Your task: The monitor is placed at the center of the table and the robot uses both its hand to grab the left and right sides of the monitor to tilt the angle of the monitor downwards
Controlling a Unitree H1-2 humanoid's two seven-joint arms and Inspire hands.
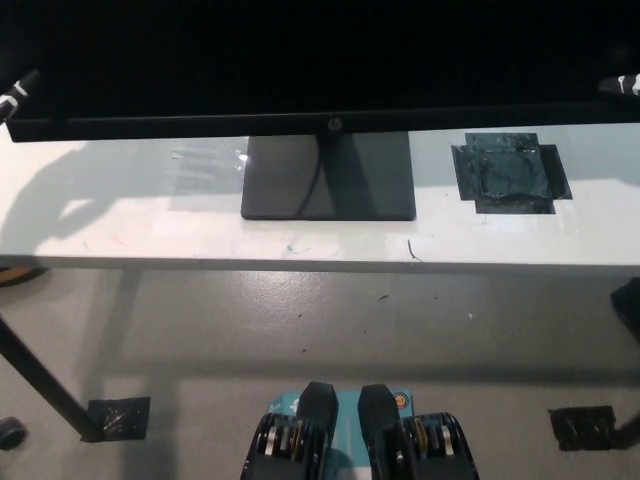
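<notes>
The black monitor (330, 122) fills the top of the head view, its screen dark, standing on a flat black base (328, 178) at the middle of the white table (150, 220). Only a dark fingertip of my left hand (17, 93), banded white, shows at the monitor's left end, just above the lower corner. At the right end, level with the lower bezel, a small piece of my right hand (626, 85) shows at the picture's edge. Too little of either hand is visible to tell whether it grips the monitor.
A patch of black tape (510, 172) lies on the table right of the base. Below the table's front edge is grey floor with a dark table leg (40, 385) and tape squares (118, 415) (583, 425).
</notes>
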